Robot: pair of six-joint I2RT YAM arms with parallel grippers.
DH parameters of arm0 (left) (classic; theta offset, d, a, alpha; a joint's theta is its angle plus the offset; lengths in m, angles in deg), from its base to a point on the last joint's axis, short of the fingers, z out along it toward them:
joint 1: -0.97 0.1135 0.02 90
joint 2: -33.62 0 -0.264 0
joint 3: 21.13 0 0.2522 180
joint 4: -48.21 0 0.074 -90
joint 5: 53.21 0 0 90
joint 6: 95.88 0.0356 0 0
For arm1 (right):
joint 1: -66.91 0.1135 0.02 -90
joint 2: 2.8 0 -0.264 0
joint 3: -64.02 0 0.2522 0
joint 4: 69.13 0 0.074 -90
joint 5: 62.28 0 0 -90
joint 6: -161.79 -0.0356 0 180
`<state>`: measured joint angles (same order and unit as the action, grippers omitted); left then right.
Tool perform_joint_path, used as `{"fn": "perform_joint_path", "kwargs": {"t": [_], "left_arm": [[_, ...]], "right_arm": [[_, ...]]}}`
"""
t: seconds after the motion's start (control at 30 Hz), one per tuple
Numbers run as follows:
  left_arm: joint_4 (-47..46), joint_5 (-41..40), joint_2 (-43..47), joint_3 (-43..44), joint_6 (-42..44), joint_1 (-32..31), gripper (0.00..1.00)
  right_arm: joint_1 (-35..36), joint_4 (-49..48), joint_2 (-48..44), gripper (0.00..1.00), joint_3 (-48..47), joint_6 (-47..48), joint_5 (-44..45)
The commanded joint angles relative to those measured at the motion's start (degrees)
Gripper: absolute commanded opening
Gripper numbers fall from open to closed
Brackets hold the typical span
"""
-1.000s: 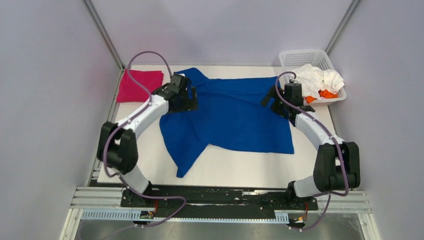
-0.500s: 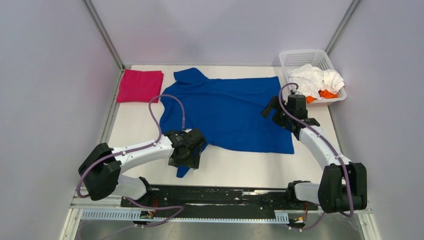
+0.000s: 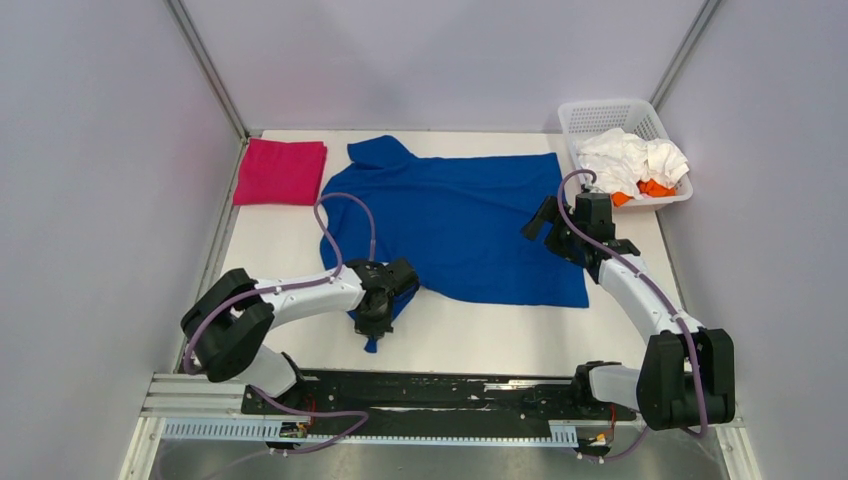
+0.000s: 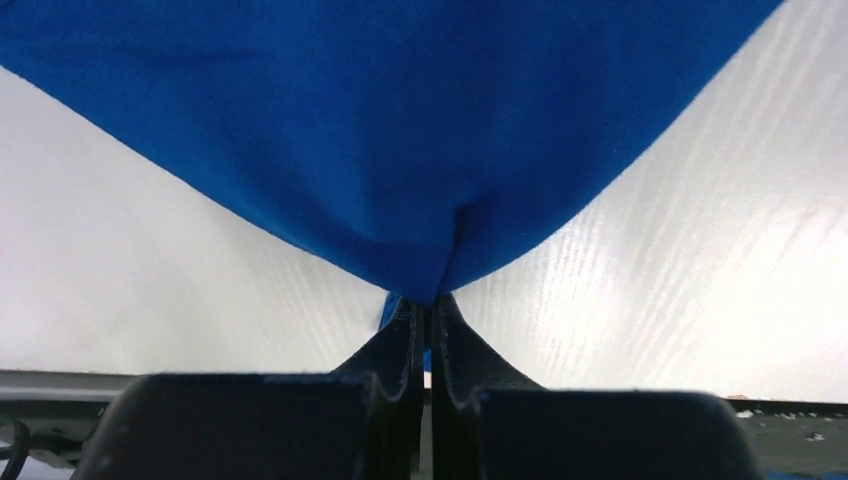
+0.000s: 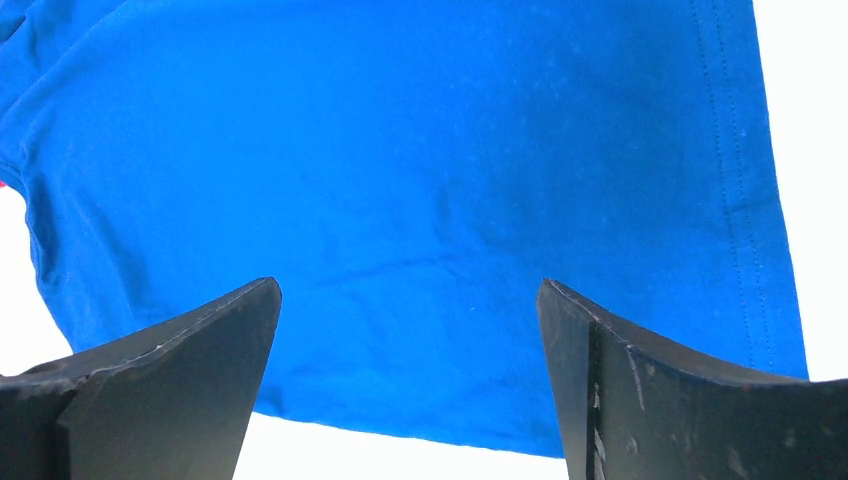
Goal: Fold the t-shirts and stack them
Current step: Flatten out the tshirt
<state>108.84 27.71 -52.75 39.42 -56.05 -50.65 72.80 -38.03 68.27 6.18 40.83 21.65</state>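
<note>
Table (image 3: 470, 335) viewed from above, twelve o'clock at the far wall. The blue shirt (image 3: 470, 225) lies spread flat across the middle, its collar toward nine o'clock. At the shirt's seven o'clock corner the left gripper (image 3: 375, 318) has its fingers pressed together, pinching a fold of blue cloth, as its wrist view confirms (image 4: 422, 330). The right gripper (image 3: 548, 218) is over the shirt's three o'clock edge, fingers spread wide and holding nothing (image 5: 408, 290). A folded pink shirt (image 3: 281, 171) rests at ten o'clock, near the blue collar but apart from it. The basket (image 3: 600, 112) at two o'clock holds crumpled white shirts (image 3: 630, 158) over an orange shirt (image 3: 652, 187).
</note>
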Motion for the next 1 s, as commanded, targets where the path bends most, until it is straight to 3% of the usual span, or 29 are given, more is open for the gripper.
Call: {"fn": "perform_joint_path", "kwargs": {"t": [0.0, 0.07, 0.2, 0.37, 0.47, 0.53, 0.57, 0.63, 0.97], "left_arm": [[-6.0, 2.1, 3.7, 2.1, 4.6, 2.7, 0.00], [-8.4, 11.0, 6.2, 2.8, 7.4, 6.8, 0.00], [-13.9, 20.7, 6.7, 6.1, 9.6, 18.4, 0.00], [-20.1, 31.7, -5.0, 15.6, 8.6, 28.9, 0.08], [-19.4, 32.5, -14.6, 25.8, 8.3, 31.5, 0.25], [-16.9, 31.8, -18.9, 31.8, 9.0, 32.6, 0.50], [-15.2, 30.8, -19.8, 33.4, 9.3, 32.8, 0.75], [-13.5, 27.3, -20.1, 36.1, 10.1, 33.1, 0.96], [-16.1, 18.2, -7.1, 24.0, 17.8, 31.3, 1.00]], "right_arm": [[0.3, 0.9, -0.9, 1.00, -0.3, 0.6, 0.2], [0.3, 2.0, -0.7, 1.00, -0.8, 0.7, 0.2], [0.3, 3.0, 0.1, 1.00, -1.4, 0.7, 1.6], [0.2, 4.5, 2.5, 1.00, -4.0, 1.1, 3.0], [0.3, 4.8, 3.6, 1.00, -5.1, 1.2, 3.5], [0.2, 5.1, 4.0, 1.00, -5.4, 1.3, 3.6], [0.2, 5.1, 3.9, 1.00, -5.3, 1.3, 3.5], [0.2, 5.2, 3.6, 1.00, -4.9, 1.4, 3.6], [0.3, 5.2, 1.7, 1.00, -3.3, 1.3, 5.4]]}}
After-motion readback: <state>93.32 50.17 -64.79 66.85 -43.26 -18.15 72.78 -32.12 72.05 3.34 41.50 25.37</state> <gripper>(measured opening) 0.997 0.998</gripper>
